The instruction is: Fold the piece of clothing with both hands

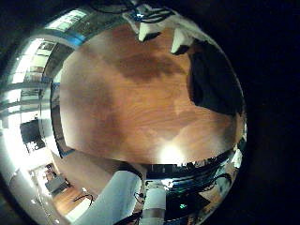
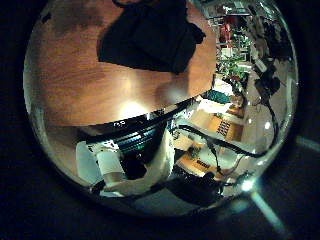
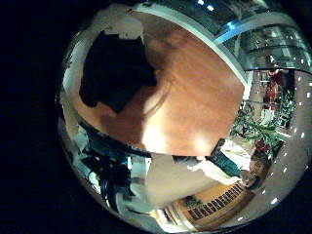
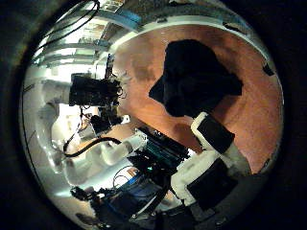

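The piece of clothing [image 4: 197, 77] is a dark, crumpled heap lying on the wooden table [image 4: 261, 110]. It also shows on the table in the left palm views, as the clothing [image 1: 211, 80] and the clothing [image 2: 150, 35], and in the right little finger side view as the clothing [image 3: 115, 68]. Both hands hang well above the table, apart from the cloth. The left hand [image 1: 161, 33] shows two straight fingertips holding nothing. The right hand [image 4: 213, 134] shows one extended finger, also empty. A second hand [image 4: 93, 91] on its arm appears beside the table.
Bare tabletop [image 1: 122, 94] stretches wide beside the garment. The table's rounded edge [image 2: 130, 112] runs close under the arms. Beyond it lies the room floor with furniture and plants [image 3: 255, 122].
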You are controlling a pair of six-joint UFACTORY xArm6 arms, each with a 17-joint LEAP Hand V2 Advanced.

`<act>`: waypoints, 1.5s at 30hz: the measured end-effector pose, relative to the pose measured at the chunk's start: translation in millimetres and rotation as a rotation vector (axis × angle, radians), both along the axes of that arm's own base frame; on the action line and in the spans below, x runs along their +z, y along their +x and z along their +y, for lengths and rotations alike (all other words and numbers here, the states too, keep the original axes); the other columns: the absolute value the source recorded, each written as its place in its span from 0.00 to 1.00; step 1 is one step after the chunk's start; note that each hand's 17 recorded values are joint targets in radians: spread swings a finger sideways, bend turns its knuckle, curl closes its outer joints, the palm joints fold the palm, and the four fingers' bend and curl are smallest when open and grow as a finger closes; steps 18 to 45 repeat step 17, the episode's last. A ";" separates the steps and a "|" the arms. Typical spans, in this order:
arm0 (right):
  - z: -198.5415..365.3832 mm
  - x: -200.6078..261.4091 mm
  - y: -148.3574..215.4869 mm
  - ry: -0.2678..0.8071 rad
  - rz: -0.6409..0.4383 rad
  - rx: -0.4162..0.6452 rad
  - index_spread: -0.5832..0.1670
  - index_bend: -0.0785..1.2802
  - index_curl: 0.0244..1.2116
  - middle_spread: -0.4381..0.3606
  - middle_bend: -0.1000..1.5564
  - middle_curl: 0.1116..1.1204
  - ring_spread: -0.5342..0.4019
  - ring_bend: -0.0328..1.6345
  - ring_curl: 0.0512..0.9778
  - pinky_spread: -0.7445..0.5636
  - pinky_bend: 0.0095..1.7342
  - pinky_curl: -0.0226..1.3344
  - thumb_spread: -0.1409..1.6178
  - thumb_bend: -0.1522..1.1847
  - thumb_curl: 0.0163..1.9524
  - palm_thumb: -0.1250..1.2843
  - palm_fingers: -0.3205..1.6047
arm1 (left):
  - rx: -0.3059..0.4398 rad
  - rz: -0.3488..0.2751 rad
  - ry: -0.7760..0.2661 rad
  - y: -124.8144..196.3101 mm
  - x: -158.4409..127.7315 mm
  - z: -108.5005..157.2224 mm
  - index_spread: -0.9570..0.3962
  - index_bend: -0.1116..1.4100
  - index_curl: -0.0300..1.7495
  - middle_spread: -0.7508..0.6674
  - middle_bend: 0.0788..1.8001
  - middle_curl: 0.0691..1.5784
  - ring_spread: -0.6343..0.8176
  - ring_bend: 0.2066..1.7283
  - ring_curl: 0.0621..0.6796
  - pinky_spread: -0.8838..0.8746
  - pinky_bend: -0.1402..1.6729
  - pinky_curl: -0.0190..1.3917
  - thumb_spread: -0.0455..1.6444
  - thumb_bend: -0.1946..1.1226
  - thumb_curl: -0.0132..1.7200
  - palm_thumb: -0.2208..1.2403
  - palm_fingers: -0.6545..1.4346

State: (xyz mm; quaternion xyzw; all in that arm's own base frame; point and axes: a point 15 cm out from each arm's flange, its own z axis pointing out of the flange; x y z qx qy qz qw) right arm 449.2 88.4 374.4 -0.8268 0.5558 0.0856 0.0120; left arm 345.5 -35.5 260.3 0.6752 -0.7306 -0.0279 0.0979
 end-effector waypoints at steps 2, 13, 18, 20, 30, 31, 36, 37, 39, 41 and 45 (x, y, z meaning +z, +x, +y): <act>-5.2 5.3 -5.5 -0.001 -0.009 0.006 0.21 0.19 0.30 0.32 0.25 0.25 0.61 0.48 0.24 0.88 0.46 0.34 0.81 0.10 0.27 0.74 0.20 | 0.003 0.001 0.002 -6.8 3.4 -0.4 0.75 0.18 0.18 0.71 0.07 0.21 0.77 0.23 0.24 0.80 0.25 0.24 0.75 0.14 0.16 0.28 0.35; -43.5 10.8 -53.5 -0.003 0.114 0.028 0.23 0.20 0.29 0.40 0.21 0.24 0.67 0.42 0.21 0.91 0.40 0.28 0.83 0.10 0.25 0.66 0.22 | -0.030 0.008 0.068 -23.8 21.9 14.7 0.74 0.18 0.18 0.71 0.07 0.21 0.77 0.23 0.24 0.80 0.25 0.24 0.75 0.14 0.16 0.28 0.36; -58.4 4.0 -75.2 -0.037 0.169 0.023 0.24 0.20 0.29 0.42 0.20 0.24 0.70 0.39 0.19 0.91 0.37 0.26 0.84 0.10 0.24 0.63 0.22 | -0.031 0.006 0.089 -36.4 34.9 18.9 0.74 0.18 0.19 0.70 0.07 0.20 0.76 0.23 0.24 0.79 0.25 0.24 0.75 0.13 0.16 0.28 0.36; -58.4 4.0 -75.2 -0.037 0.169 0.023 0.24 0.20 0.29 0.42 0.20 0.24 0.70 0.39 0.19 0.91 0.37 0.26 0.84 0.10 0.24 0.63 0.22 | -0.031 0.006 0.089 -36.4 34.9 18.9 0.74 0.18 0.19 0.70 0.07 0.20 0.76 0.23 0.24 0.79 0.25 0.24 0.75 0.13 0.16 0.28 0.36; -58.4 4.0 -75.2 -0.037 0.169 0.023 0.24 0.20 0.29 0.42 0.20 0.24 0.70 0.39 0.19 0.91 0.37 0.26 0.84 0.10 0.24 0.63 0.22 | -0.031 0.006 0.089 -36.4 34.9 18.9 0.74 0.18 0.19 0.70 0.07 0.20 0.76 0.23 0.24 0.79 0.25 0.24 0.75 0.13 0.16 0.28 0.36; -58.4 4.0 -75.2 -0.037 0.169 0.023 0.24 0.20 0.29 0.42 0.20 0.24 0.70 0.39 0.19 0.91 0.37 0.26 0.84 0.10 0.24 0.63 0.22 | -0.031 0.006 0.089 -36.4 34.9 18.9 0.74 0.18 0.19 0.70 0.07 0.20 0.76 0.23 0.24 0.79 0.25 0.24 0.75 0.13 0.16 0.28 0.36; -58.4 4.0 -75.2 -0.037 0.169 0.023 0.24 0.20 0.29 0.42 0.20 0.24 0.70 0.39 0.19 0.91 0.37 0.26 0.84 0.10 0.24 0.63 0.22 | -0.031 0.006 0.089 -36.4 34.9 18.9 0.74 0.18 0.19 0.70 0.07 0.20 0.76 0.23 0.24 0.79 0.25 0.24 0.75 0.13 0.16 0.28 0.36; -58.4 4.0 -75.2 -0.037 0.169 0.023 0.24 0.20 0.29 0.42 0.20 0.24 0.70 0.39 0.19 0.91 0.37 0.26 0.84 0.10 0.24 0.63 0.22 | -0.031 0.006 0.089 -36.4 34.9 18.9 0.74 0.18 0.19 0.70 0.07 0.20 0.76 0.23 0.24 0.79 0.25 0.24 0.75 0.13 0.16 0.28 0.36; -58.4 4.0 -75.2 -0.037 0.169 0.023 0.24 0.20 0.29 0.42 0.20 0.24 0.70 0.39 0.19 0.91 0.37 0.26 0.84 0.10 0.24 0.63 0.22 | -0.031 0.006 0.089 -36.4 34.9 18.9 0.74 0.18 0.19 0.70 0.07 0.20 0.76 0.23 0.24 0.79 0.25 0.24 0.75 0.13 0.16 0.28 0.36; -58.4 4.0 -75.2 -0.037 0.169 0.023 0.24 0.20 0.29 0.42 0.20 0.24 0.70 0.39 0.19 0.91 0.37 0.26 0.84 0.10 0.24 0.63 0.22 | -0.031 0.006 0.089 -36.4 34.9 18.9 0.74 0.18 0.19 0.70 0.07 0.20 0.76 0.23 0.24 0.79 0.25 0.24 0.75 0.13 0.16 0.28 0.36; -58.4 4.0 -75.2 -0.037 0.169 0.023 0.24 0.20 0.29 0.42 0.20 0.24 0.70 0.39 0.19 0.91 0.37 0.26 0.84 0.10 0.24 0.63 0.22 | -0.031 0.006 0.089 -36.4 34.9 18.9 0.74 0.18 0.19 0.70 0.07 0.20 0.76 0.23 0.24 0.79 0.25 0.24 0.75 0.13 0.16 0.28 0.36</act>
